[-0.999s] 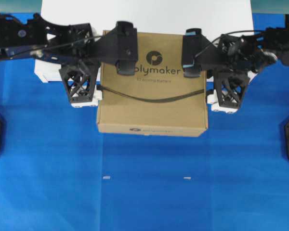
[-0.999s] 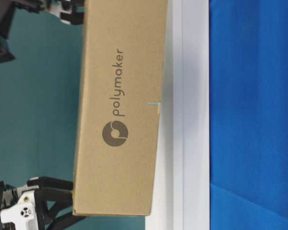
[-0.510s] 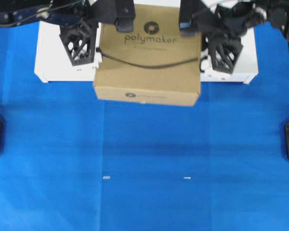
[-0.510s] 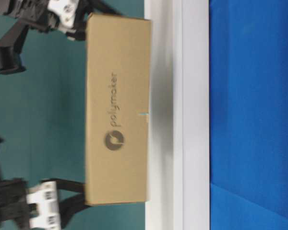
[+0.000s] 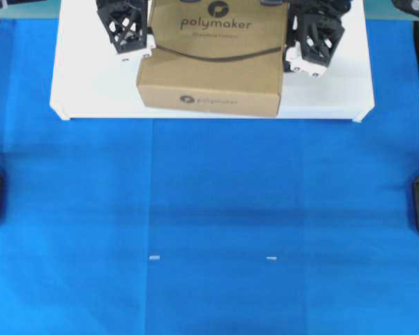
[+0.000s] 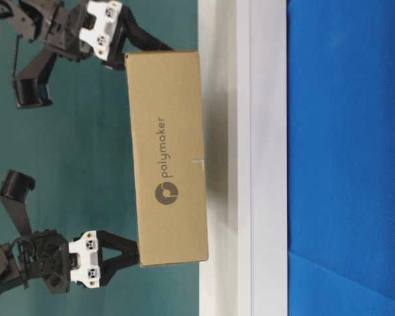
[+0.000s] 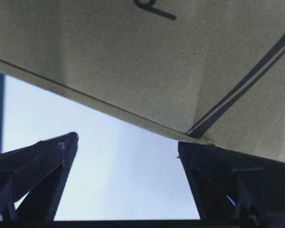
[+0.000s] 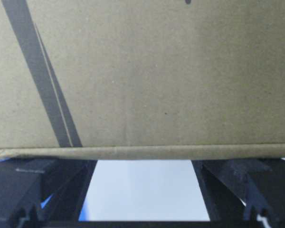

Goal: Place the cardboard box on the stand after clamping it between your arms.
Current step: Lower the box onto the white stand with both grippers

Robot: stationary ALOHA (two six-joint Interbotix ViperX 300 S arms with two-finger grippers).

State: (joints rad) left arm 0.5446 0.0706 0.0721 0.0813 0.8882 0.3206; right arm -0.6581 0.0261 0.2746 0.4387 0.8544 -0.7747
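Cardboard box (image 5: pixel 211 59): over the white stand (image 5: pixel 91 87), clamped at both side faces between the two arms; "polymaker" logo on top and front.
Left gripper (image 5: pixel 130 28): fingers spread, pressed against box's left side.
Right gripper (image 5: pixel 314 38): fingers spread, pressed against box's right side.
Table-level view only: view rotated sideways; box (image 6: pixel 168 158) held clear of the stand (image 6: pixel 266 158), a gap between them.
Left wrist view: box's top-face side edge (image 7: pixel 133 71) above fingertips (image 7: pixel 61 142), white stand beyond.
Right wrist view: box's top face fills upper two thirds of frame.
Surface: blue cloth (image 5: pixel 209 223); teal wall (image 6: pixel 52 158) behind.
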